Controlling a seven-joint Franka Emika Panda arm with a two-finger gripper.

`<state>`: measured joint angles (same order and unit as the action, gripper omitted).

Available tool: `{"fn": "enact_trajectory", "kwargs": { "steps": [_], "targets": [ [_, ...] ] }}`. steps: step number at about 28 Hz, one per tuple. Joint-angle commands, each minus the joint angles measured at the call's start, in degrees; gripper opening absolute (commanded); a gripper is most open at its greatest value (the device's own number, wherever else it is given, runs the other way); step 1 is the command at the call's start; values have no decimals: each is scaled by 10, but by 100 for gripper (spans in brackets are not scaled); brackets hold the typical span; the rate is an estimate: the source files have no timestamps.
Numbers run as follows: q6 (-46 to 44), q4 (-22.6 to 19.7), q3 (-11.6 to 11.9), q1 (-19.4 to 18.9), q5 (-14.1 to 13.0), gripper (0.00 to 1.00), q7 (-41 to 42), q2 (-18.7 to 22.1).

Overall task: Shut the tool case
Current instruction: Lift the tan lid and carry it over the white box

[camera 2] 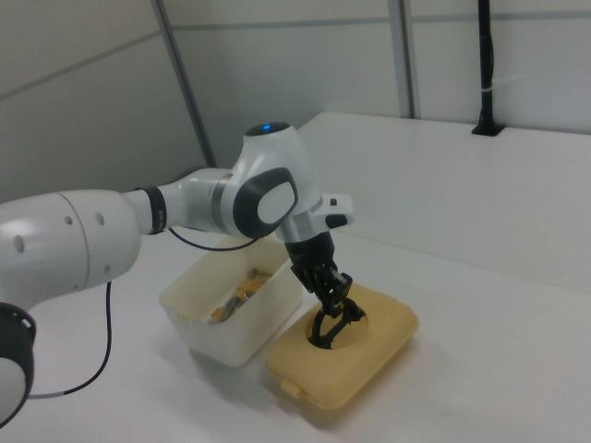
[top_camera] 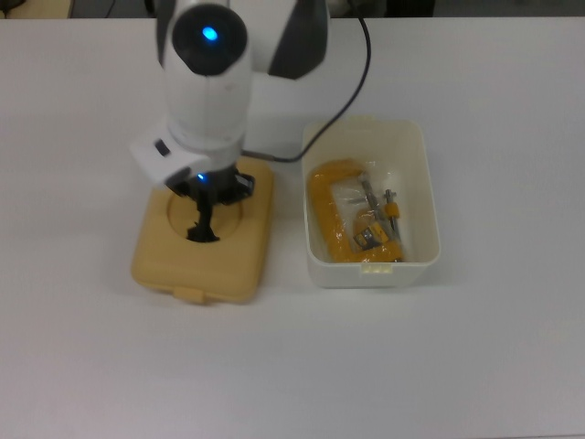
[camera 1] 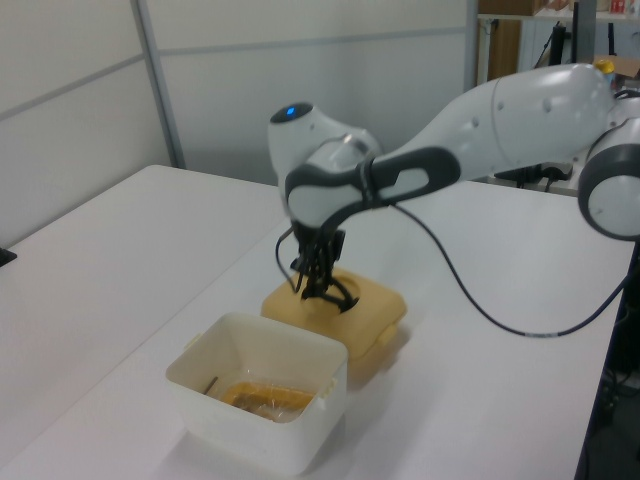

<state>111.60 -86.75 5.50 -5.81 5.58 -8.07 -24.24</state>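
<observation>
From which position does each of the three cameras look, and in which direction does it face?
Top view: overhead, facing straight down on the table; shows the arm's wrist above the tan lid.
Left view: raised above the table, beyond the white tub, facing across it toward the lid; shows the whole forearm.
Right view: on the opposite side, lid nearest; shows the forearm and the tool on the black handle.
All share lid, tub and tool.
</observation>
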Motion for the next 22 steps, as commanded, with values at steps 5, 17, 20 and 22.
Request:
{"fn": "enact_trajectory", "kwargs": {
  "steps": [5,17,20,22],
  "targets": [
    [-94,13,3,24,-28,0,67,67],
    [-114,54,-3,12,-54,0,36,83],
    [-115,57,-3,-3,-53,0,15,83],
    [-115,59,-3,-17,-52,0,-1,84]
  ]
}}
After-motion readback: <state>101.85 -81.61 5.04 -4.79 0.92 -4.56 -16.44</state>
